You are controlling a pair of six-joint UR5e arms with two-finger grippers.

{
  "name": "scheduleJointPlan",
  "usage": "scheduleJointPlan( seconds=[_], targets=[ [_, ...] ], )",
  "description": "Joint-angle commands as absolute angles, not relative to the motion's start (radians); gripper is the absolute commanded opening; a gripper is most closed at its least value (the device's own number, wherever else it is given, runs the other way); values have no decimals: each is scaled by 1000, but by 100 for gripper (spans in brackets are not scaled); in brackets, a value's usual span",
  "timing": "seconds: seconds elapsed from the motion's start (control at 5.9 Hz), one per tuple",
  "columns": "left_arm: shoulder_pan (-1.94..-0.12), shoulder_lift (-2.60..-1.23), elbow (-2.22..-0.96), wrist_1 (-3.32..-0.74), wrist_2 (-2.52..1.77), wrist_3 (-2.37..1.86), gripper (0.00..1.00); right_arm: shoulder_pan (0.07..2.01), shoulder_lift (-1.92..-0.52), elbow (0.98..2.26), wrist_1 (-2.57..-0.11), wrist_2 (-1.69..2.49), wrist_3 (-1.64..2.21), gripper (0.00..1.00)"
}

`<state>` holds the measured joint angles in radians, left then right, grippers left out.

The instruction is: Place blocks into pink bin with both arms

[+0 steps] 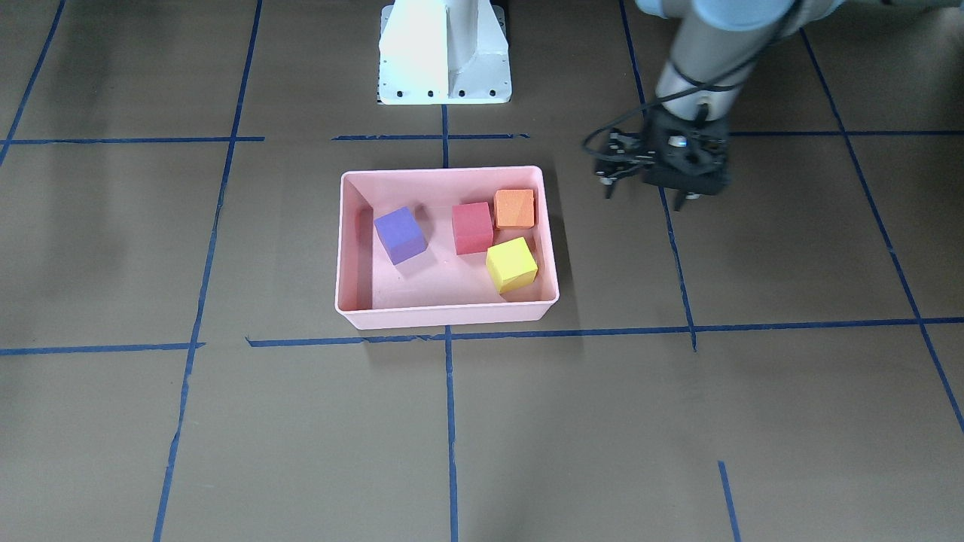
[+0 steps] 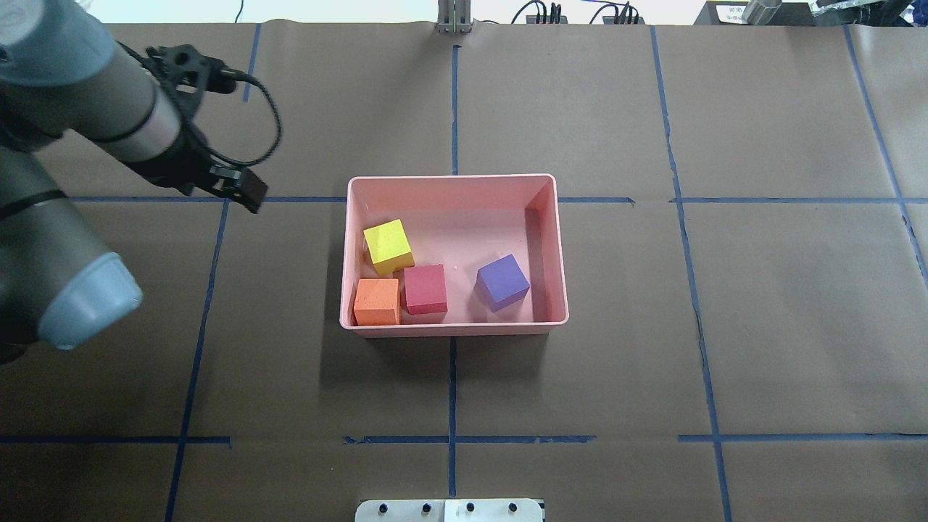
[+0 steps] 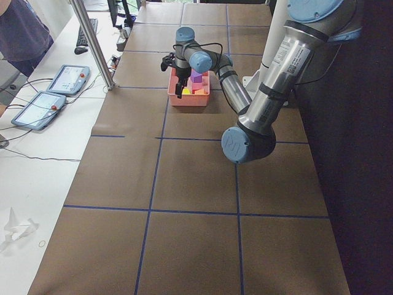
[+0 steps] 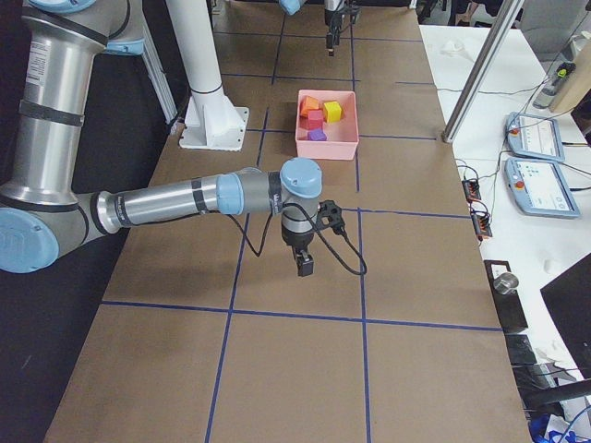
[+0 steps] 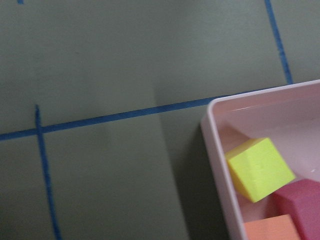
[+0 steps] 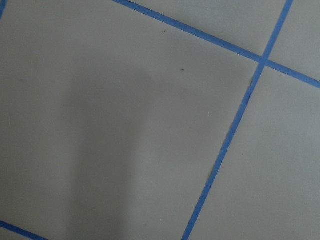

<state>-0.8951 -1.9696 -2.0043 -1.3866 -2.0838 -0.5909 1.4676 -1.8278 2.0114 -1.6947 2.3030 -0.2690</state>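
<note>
The pink bin [image 2: 561, 246] sits mid-table and holds all four blocks: yellow-green [image 2: 388, 245], orange [image 2: 377, 301], red [image 2: 425, 288] and purple [image 2: 502, 281]. It also shows in the front view [image 1: 343, 248]. My left gripper [image 2: 235, 185] hangs over bare table beside the bin's end nearest the yellow-green block. It is apart from the bin, empty, and its fingers look spread; it also shows in the front view [image 1: 693, 199]. The left wrist view shows the bin corner [image 5: 212, 117] and the yellow-green block [image 5: 260, 167]. My right gripper [image 4: 303, 266] shows only in the exterior right view, low over the table far from the bin; I cannot tell whether it is open or closed.
Brown paper with blue tape lines covers the table. The white base pedestal [image 1: 444, 53] stands behind the bin. A metal post [image 4: 480, 69], tablets [image 4: 531, 138] and cables lie on the white side bench.
</note>
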Motion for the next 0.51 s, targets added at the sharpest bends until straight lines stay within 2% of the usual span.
scheduleJointPlan(
  seconds=[0.0, 0.34],
  targets=[
    [-1129, -1782, -2000, -1388, -2204, -200, 100, 1579, -1868, 1949, -1695, 2303, -388, 100],
    [-1424, -1611, -1840, -1399, -2331, 173, 100, 1589, -1870, 1931, -1695, 2303, -335, 100]
  ],
)
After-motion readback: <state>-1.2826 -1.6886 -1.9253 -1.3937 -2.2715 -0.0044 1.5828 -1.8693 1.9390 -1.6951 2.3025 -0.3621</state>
